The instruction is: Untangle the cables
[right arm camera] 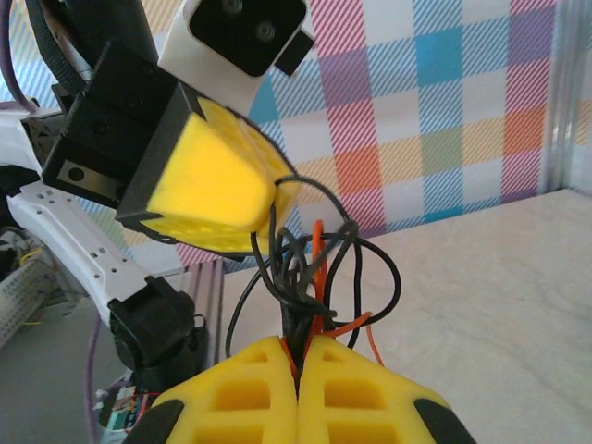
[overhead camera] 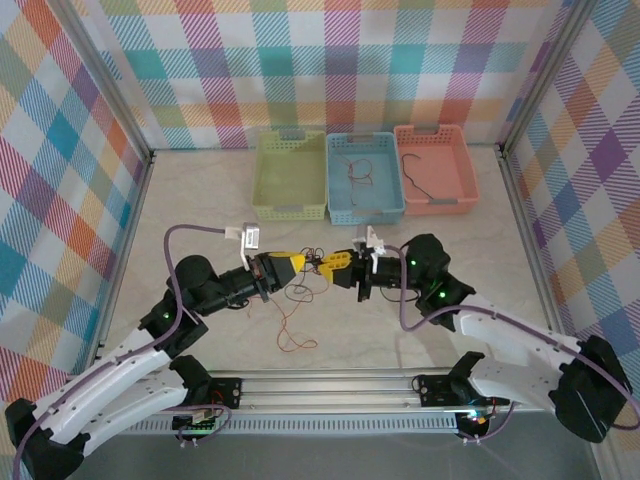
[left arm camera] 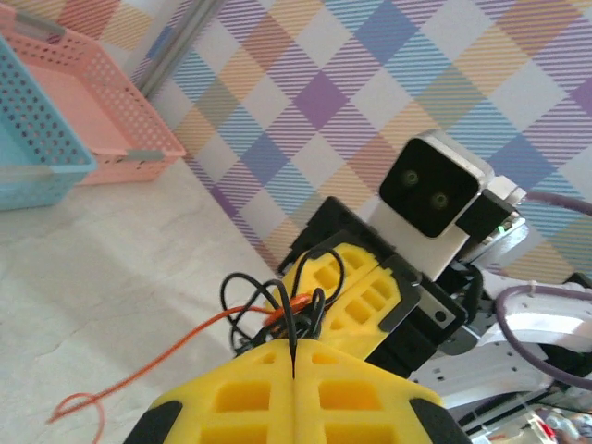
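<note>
Left gripper (overhead camera: 303, 264), right gripper (overhead camera: 326, 266) pinch cables (right arm camera: 310, 277); 3 baskets (overhead camera: 366, 212) beyond.

Cables (overhead camera: 314, 264): black + red-orange tangle (loose loops) off the table (overhead camera: 200, 200), orange tail trailing down onto it.

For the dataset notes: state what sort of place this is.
Probably a robot lab test cell: plaid backdrop walls box in a pale table, the left arm and right arm are bolted to a metal rail, and three plastic baskets line the back.
</note>
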`<action>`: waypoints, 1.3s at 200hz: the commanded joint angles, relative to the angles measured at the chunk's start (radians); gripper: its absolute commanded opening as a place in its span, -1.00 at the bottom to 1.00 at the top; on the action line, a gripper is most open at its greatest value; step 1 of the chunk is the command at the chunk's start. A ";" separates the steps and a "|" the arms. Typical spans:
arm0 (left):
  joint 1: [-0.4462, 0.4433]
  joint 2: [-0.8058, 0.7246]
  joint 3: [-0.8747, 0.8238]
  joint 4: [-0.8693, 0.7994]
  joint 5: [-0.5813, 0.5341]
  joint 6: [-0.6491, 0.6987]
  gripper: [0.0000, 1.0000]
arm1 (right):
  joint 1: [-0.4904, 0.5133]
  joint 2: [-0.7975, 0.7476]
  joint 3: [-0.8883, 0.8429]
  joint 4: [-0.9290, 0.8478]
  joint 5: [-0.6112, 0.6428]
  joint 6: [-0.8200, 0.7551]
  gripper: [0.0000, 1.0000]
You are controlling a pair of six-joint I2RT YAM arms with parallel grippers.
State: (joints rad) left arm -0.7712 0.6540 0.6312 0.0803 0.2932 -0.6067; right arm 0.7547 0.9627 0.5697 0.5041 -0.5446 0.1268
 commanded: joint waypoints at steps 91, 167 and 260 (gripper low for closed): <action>0.003 -0.117 0.047 -0.238 -0.246 0.101 -1.00 | -0.076 -0.191 -0.057 -0.188 0.322 -0.106 -0.91; 0.004 0.009 0.089 -0.173 -0.084 0.100 -1.00 | -0.104 -0.099 0.006 -0.202 0.010 -0.147 -0.91; 0.003 0.187 0.200 -0.144 0.032 0.140 0.01 | -0.104 -0.049 0.022 -0.175 -0.093 -0.150 -0.92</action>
State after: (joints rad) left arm -0.7700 0.8146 0.7868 -0.0933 0.2642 -0.5232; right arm 0.6491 0.9176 0.5575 0.3058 -0.5812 -0.0063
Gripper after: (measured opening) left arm 0.483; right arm 0.062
